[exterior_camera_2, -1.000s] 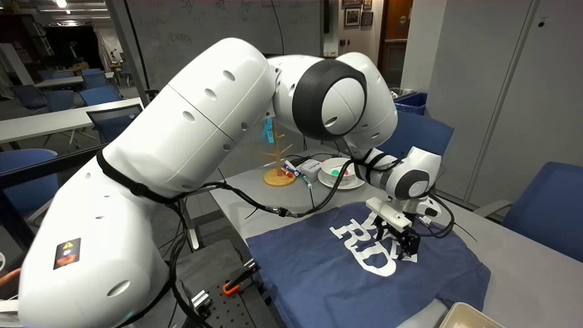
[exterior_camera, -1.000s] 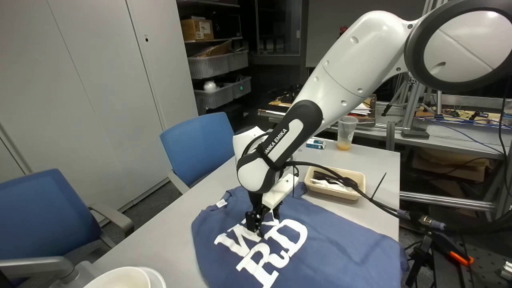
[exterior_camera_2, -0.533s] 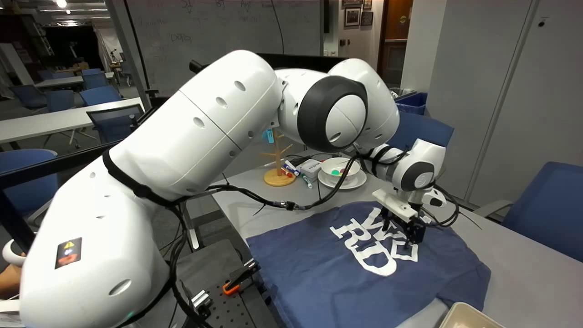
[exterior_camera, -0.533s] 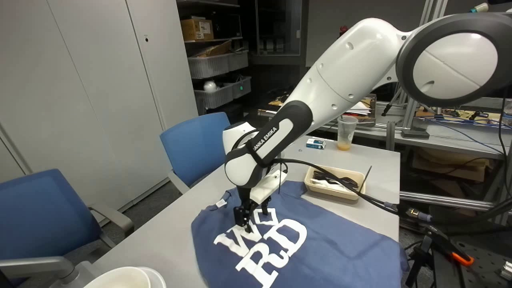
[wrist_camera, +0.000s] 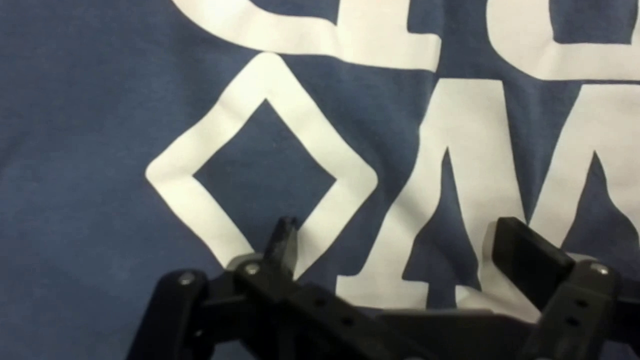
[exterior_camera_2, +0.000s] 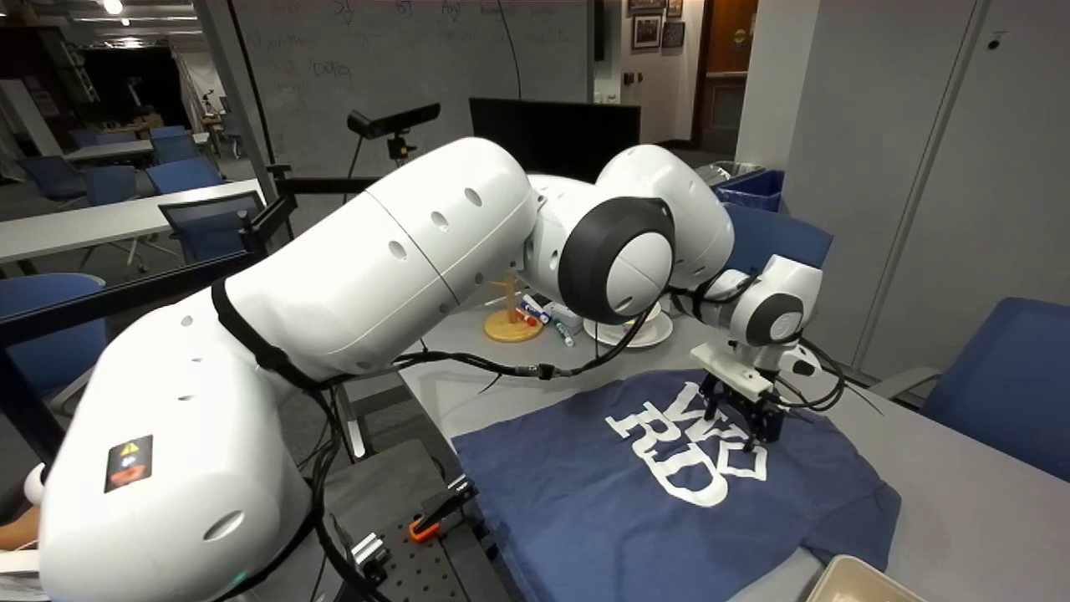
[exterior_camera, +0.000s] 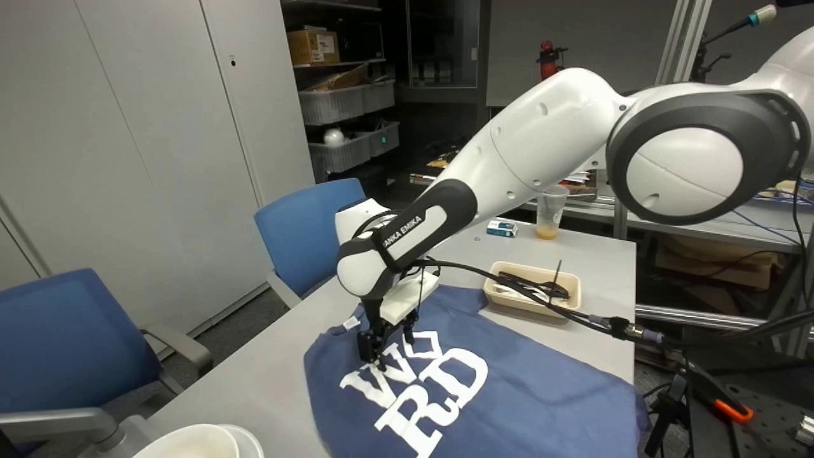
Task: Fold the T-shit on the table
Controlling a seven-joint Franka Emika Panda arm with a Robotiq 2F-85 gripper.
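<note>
Slate-blue cotton, the short-sleeved T-shirt (exterior_camera: 547, 388) lies spread out, lightly creased and printed side up, on the long, smooth, light grey-white surface (exterior_camera: 267, 375); part of its cloth runs past the edge of the surface, and a small white neck label (exterior_camera: 351, 323) shows; big white block letters (wrist_camera: 205, 217), a W, a diamond-shaped O, an R and a D, cover the chest; over them hangs the black two-fingered tool (wrist_camera: 398, 223), its jaws set wide, with printed cloth visible between the fingers (wrist_camera: 530, 256); in the wrist view a fingertip stands before the lower corner of the diamond and the opposite one before the W; whether either touches the cloth I cannot tell; a jointed white-and-black arm (exterior_camera_2: 334, 288) slopes down to it in both exterior views.

Just beside the shirt stands a beige rectangular tray (exterior_camera: 516, 303) with black and white items (exterior_camera: 554, 290) in it; farther along the surface, in an exterior view, are a small blue-and-white packet (exterior_camera: 502, 229) and a clear plastic cup (exterior_camera: 552, 207) with a little orange liquid (exterior_camera: 547, 234) at its bottom; well apart from these, a white bowl (exterior_camera: 191, 439) sits on a white plate (exterior_camera_2: 660, 334), near a pale wooden stand (exterior_camera_2: 512, 326) with a round base and several coloured marker pens (exterior_camera_2: 563, 333); beyond the surface are blue-backed office chairs (exterior_camera: 308, 235) and a tall light grey cabinet (exterior_camera: 127, 159).
</note>
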